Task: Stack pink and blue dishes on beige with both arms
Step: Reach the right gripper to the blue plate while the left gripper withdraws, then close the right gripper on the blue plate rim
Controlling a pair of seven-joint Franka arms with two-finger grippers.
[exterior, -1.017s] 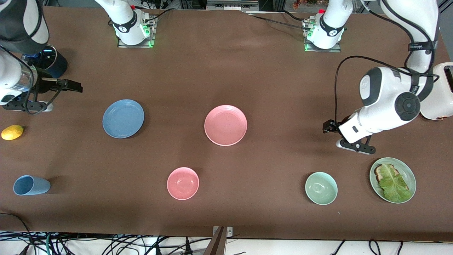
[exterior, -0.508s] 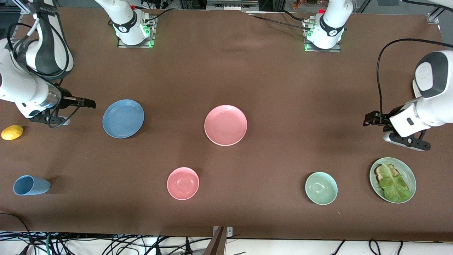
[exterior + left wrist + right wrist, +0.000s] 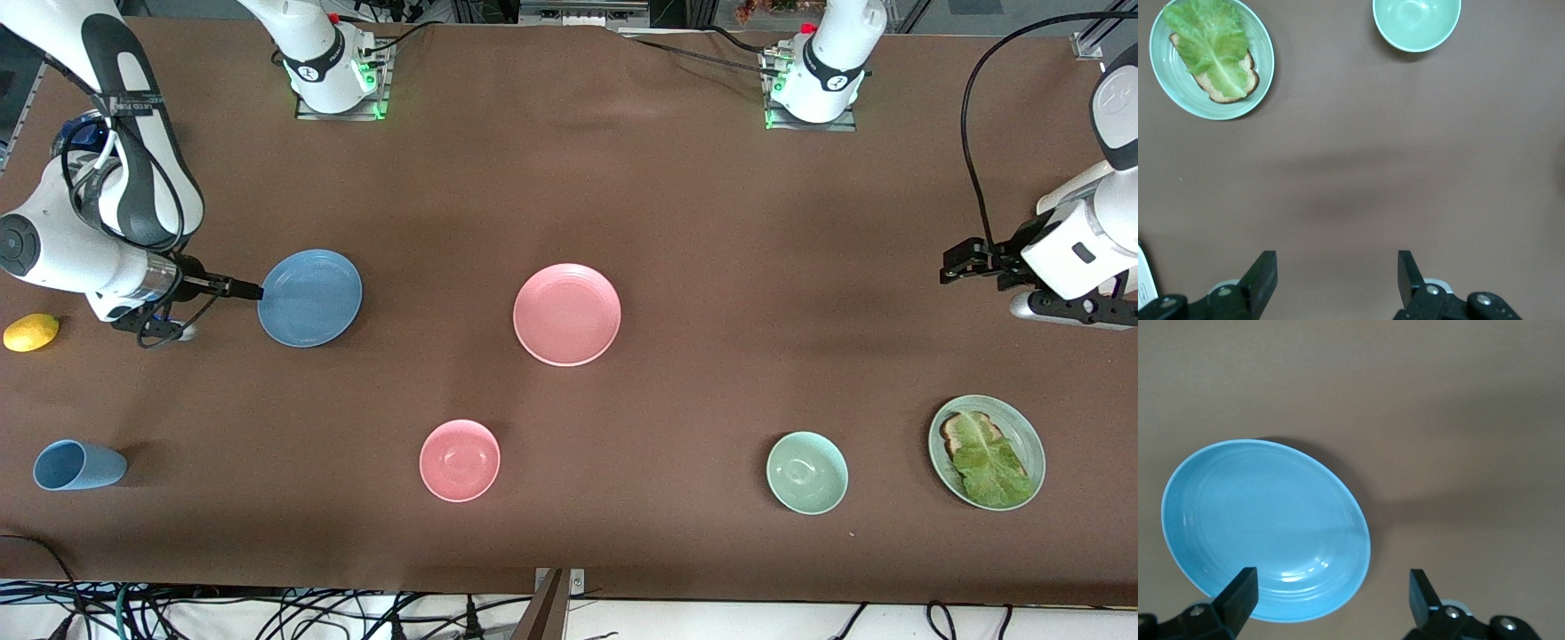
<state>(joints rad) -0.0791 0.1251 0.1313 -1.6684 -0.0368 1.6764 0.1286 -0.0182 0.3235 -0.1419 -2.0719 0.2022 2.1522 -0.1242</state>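
The blue plate (image 3: 309, 298) lies toward the right arm's end of the table. The pink plate (image 3: 567, 314) lies near the middle, empty. No beige plate shows in any view. My right gripper (image 3: 247, 290) is open, its tips still well above the blue plate's rim on the side toward the right arm's end. In the right wrist view the blue plate (image 3: 1265, 530) lies partly between the spread fingers of the right gripper (image 3: 1331, 590), which hold nothing. My left gripper (image 3: 953, 265) is open and empty over bare cloth at the left arm's end, and the left gripper (image 3: 1337, 270) shows the same in the left wrist view.
A pink bowl (image 3: 460, 460), a pale green bowl (image 3: 807, 472) and a green plate with bread and lettuce (image 3: 987, 452) sit nearer the front camera. A blue cup (image 3: 78, 465) lies on its side, with a lemon (image 3: 31, 332) close by the right arm.
The right gripper has swung down and in toward the blue plate's rim. The left arm has drawn back toward its end of the table, away from the pink plate.
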